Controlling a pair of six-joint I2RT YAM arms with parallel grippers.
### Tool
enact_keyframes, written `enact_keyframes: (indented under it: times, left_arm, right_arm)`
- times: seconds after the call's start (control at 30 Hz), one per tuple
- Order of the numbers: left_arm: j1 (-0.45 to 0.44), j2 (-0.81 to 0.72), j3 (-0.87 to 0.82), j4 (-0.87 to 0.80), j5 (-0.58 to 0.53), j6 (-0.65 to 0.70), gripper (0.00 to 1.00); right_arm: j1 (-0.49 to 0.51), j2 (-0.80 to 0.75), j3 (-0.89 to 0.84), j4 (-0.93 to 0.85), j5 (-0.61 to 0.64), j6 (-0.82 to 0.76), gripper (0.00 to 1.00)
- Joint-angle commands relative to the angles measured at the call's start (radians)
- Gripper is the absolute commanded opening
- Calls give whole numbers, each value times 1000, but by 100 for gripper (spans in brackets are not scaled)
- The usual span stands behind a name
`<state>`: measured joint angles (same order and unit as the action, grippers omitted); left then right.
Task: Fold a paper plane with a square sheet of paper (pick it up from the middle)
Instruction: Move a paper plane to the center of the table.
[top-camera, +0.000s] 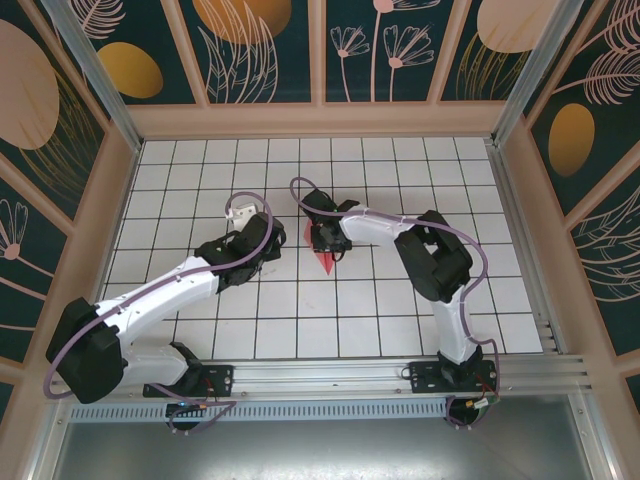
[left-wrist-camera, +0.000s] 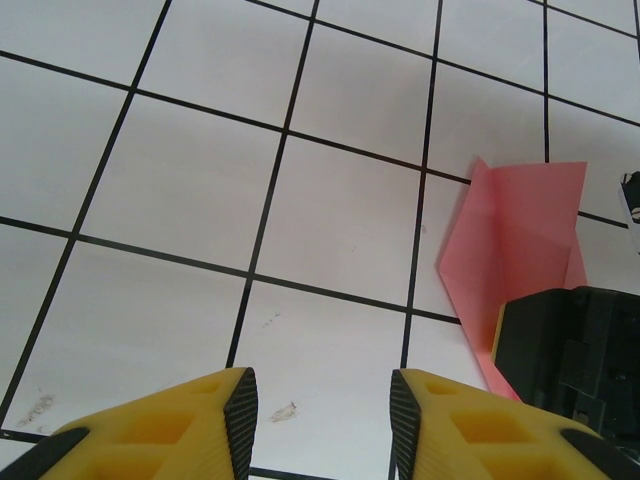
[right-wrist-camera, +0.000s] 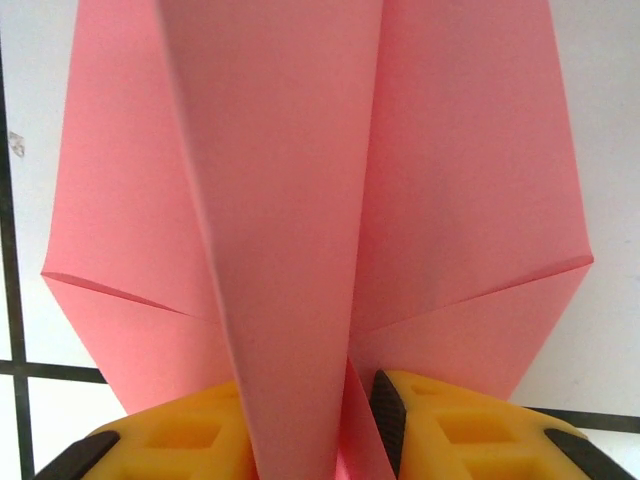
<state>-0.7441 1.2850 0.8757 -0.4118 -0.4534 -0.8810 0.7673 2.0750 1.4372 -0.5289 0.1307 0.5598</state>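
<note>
Right wrist: noted R claw (right-wrist-camera: 312, 405) spread astride raised centre fold of plane (right-wrist-camera: 300, 180), no pinch. Noted L claw (left-wrist-camera: 322, 405) spread over tiles (left-wrist-camera: 200, 180), holding nil. Found plane mid-grid, just beside L claw.

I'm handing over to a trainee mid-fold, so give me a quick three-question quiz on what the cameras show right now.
1. True or false: the left tool is holding the pink paper.
2. What stands between the fingers of the right tool? A) nothing at all B) a raised fold of the paper C) a pencil
3. In the overhead view, which arm has its tool at the paper?

Key:
1. False. Its fingers are apart over the tiled table, and the paper lies off to one side.
2. B.
3. The right arm.
</note>
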Motion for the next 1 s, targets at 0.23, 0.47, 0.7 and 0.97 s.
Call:
enact_keyframes:
  times: [0.23, 0.47, 0.7, 0.97]
  left_arm:
    - [14, -2, -12, 15, -15, 2, 43]
    - [19, -10, -14, 17, -10, -5, 43]
    - [20, -15, -19, 16, -7, -5, 43]
    - [20, -16, -12, 15, -5, -4, 43]
  right_arm:
    - [6, 113, 18, -99, 57, 26, 36]
    - [4, 126, 18, -87, 34, 29, 37]
    - [3, 97, 37, -91, 47, 30, 37]
    - [1, 85, 64, -93, 43, 26, 39]
